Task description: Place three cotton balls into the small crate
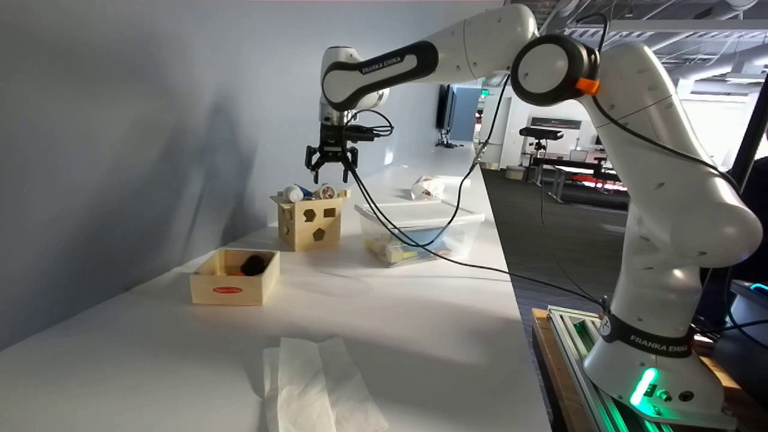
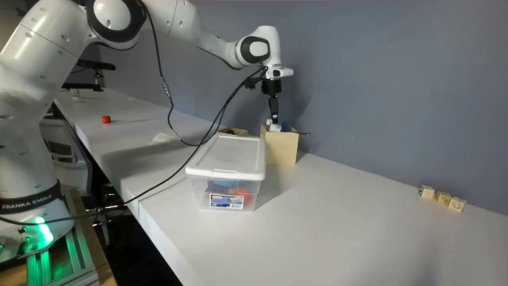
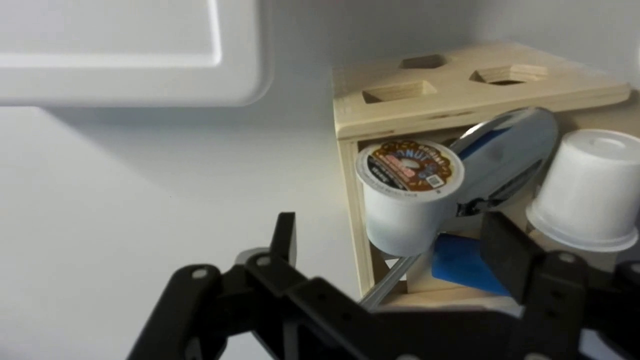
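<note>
The small crate (image 1: 222, 291), low and tan with a red patch, stands near the wall in an exterior view. A dark brown-black cotton ball (image 1: 254, 265) lies inside it, with a bit of orange beside it. The crate's rim (image 2: 240, 131) also shows partly behind the tub in an exterior view. I see no other cotton balls. My gripper (image 1: 330, 175) is open and empty, pointing down just above the light-wood cube (image 1: 312, 228). In the wrist view the fingers (image 3: 389, 222) stand apart, over a printed-lid pod (image 3: 405, 220) and blue object (image 3: 465, 262) in the cube (image 3: 380, 120).
The cube also holds a white cup (image 3: 590, 190) and a shiny metal utensil (image 3: 510, 155). A clear tub (image 2: 226, 157) with white lid stands beside it. A white cloth (image 1: 318, 384), a red object (image 2: 106, 119) and small wooden blocks (image 2: 442, 197) lie on the table. A cable hangs across the tub.
</note>
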`<control>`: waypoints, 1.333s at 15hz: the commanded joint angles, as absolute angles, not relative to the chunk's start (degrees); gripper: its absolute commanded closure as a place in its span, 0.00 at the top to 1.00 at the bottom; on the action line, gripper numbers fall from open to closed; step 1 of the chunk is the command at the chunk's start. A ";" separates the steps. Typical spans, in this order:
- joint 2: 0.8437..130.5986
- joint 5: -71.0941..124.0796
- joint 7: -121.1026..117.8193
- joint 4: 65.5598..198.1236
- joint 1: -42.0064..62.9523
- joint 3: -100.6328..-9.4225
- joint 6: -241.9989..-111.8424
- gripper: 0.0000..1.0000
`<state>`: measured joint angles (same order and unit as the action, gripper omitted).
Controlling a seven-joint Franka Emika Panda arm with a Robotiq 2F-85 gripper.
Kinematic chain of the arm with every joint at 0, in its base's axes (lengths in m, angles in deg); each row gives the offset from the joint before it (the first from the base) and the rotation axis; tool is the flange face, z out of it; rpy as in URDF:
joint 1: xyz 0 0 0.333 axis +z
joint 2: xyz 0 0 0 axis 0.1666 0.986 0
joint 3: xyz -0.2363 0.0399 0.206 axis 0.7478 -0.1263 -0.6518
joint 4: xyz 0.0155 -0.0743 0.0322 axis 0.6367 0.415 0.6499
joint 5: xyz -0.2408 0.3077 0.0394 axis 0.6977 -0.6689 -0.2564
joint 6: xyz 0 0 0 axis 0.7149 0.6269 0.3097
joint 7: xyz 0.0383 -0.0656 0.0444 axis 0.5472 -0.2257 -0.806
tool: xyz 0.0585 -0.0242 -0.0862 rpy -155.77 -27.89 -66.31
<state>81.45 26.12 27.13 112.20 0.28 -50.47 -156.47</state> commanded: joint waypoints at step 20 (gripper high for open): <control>71.74 26.85 25.54 125.55 5.11 -48.95 -165.22 0.23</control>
